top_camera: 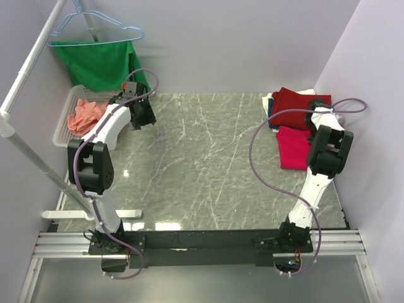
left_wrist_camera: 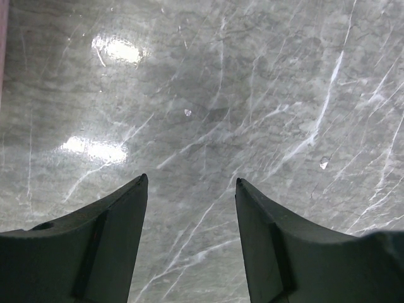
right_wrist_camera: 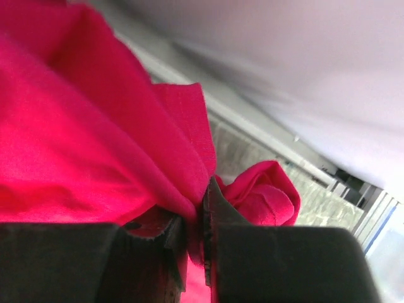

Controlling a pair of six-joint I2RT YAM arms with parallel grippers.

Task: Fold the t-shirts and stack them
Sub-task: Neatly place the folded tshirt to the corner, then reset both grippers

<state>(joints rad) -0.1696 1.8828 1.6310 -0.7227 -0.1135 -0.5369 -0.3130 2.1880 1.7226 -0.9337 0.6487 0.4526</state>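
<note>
In the right wrist view my right gripper [right_wrist_camera: 205, 192] is shut on a bunched fold of the bright pinkish-red t-shirt [right_wrist_camera: 95, 126]. From above, that shirt [top_camera: 291, 146] lies at the table's right side, partly under the right arm. Just behind it a dark red t-shirt [top_camera: 300, 106] lies folded on top of blue [top_camera: 273, 124] and white [top_camera: 270, 101] cloth. A salmon-orange t-shirt [top_camera: 85, 115] sits crumpled in the white basket [top_camera: 63, 131] at the far left. My left gripper [top_camera: 144, 113] hovers beside the basket. It stands open [left_wrist_camera: 191, 180] over bare marble.
A green cloth [top_camera: 101, 60] hangs from a blue hanger [top_camera: 95, 25] on the rail at the back left. A white slanted pole [top_camera: 28, 158] runs past the basket. Walls close in on the left, back and right.
</note>
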